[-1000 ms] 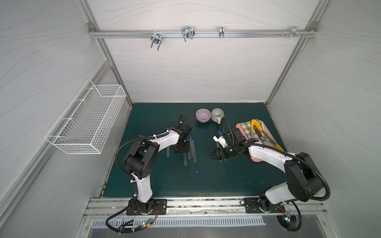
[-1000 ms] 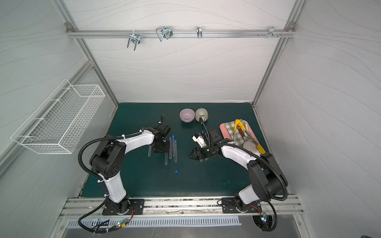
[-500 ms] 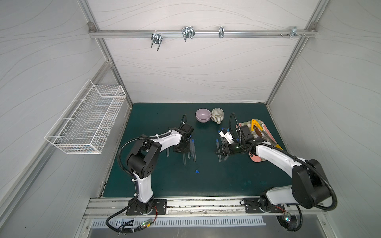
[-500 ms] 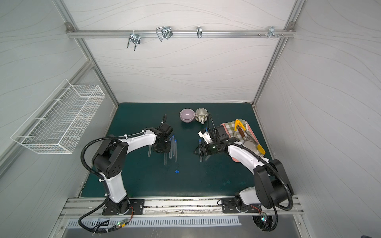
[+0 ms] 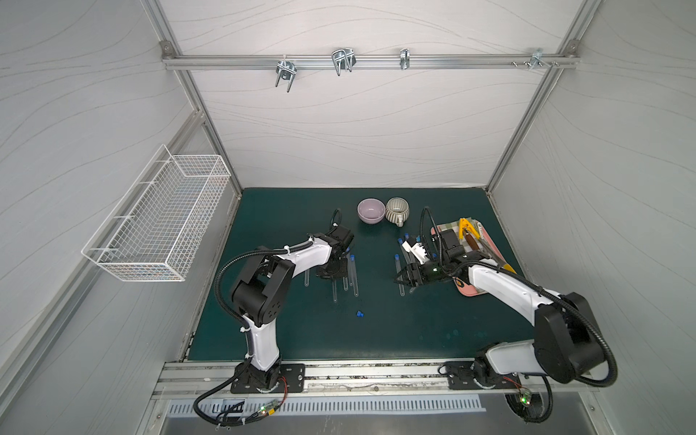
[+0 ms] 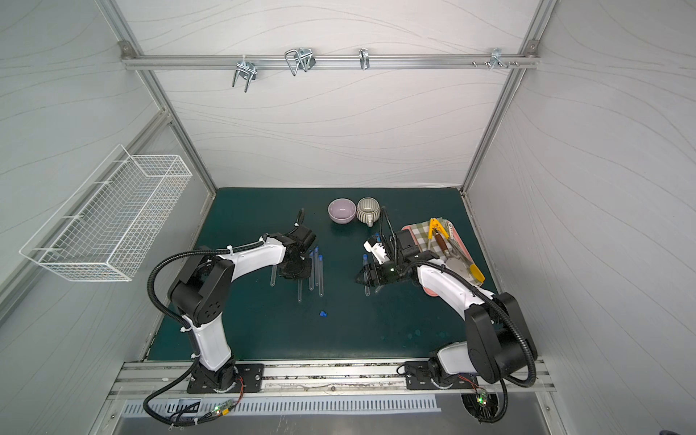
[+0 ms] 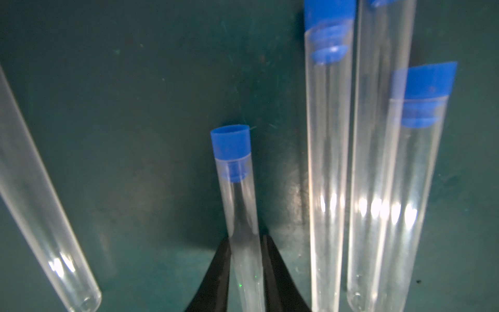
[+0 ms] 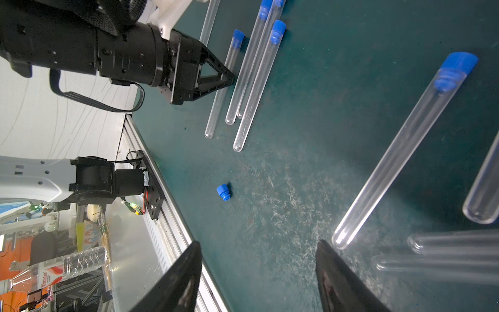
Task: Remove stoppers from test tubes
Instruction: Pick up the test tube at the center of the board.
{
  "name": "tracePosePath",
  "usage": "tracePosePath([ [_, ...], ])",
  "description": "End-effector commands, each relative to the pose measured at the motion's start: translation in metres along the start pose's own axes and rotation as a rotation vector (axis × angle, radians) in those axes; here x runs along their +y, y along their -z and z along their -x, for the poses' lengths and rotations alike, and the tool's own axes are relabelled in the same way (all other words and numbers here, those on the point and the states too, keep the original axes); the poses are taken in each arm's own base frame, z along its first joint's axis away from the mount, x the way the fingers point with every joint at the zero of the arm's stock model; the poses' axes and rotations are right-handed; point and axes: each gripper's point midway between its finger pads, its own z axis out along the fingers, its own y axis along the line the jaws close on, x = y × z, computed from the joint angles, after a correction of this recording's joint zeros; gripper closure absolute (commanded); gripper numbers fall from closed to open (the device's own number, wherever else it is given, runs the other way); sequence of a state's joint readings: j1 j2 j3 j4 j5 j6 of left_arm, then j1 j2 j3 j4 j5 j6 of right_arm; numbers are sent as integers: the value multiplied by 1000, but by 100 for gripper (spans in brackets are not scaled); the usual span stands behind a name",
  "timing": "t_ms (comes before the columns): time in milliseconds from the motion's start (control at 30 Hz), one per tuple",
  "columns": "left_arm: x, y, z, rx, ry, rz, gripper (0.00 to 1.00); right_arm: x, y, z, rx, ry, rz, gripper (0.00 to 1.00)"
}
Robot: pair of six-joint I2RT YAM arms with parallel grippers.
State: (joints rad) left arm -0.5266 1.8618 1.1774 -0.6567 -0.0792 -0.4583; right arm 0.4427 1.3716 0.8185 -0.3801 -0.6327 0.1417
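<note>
We note the left pincer [image 7: 246, 243] clamped on a blue-stoppered test tube [image 7: 240, 205], mid-frame in both top views. Right pincer [image 8: 259, 244] gapes wide, empty.

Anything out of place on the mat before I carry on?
One loose blue stopper lies alone on the green mat, apart from the test tubes near the left gripper. Probably one already pulled, not a fault. Nothing looks spilled or broken.

You are looking at white wavy-lined wall panels [image 5: 339, 132] enclosing a dark green tabletop mat [image 5: 376, 331]; a white wire basket [image 5: 158, 222] is hanging at nine o'clock.
</note>
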Motion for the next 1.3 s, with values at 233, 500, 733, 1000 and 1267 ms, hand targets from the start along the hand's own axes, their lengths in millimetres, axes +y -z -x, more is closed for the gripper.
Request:
tracePosePath([
  [233, 6, 5, -5, 18, -32, 39, 83, 3, 7, 2, -12, 27, 3, 33],
  [500, 11, 4, 0, 25, -23, 33, 91, 6, 10, 4, -14, 32, 8, 32],
  [733, 6, 50, 16, -64, -120, -19, 96, 16, 18, 7, -26, -13, 93, 32],
  [1000, -36, 122, -8, -245, -532, -140, 96, 43, 31, 27, -62, -31, 253, 32],
  [1267, -90, 146, -53, -352, -790, -297, 96, 63, 32, 40, -66, -38, 404, 32],
])
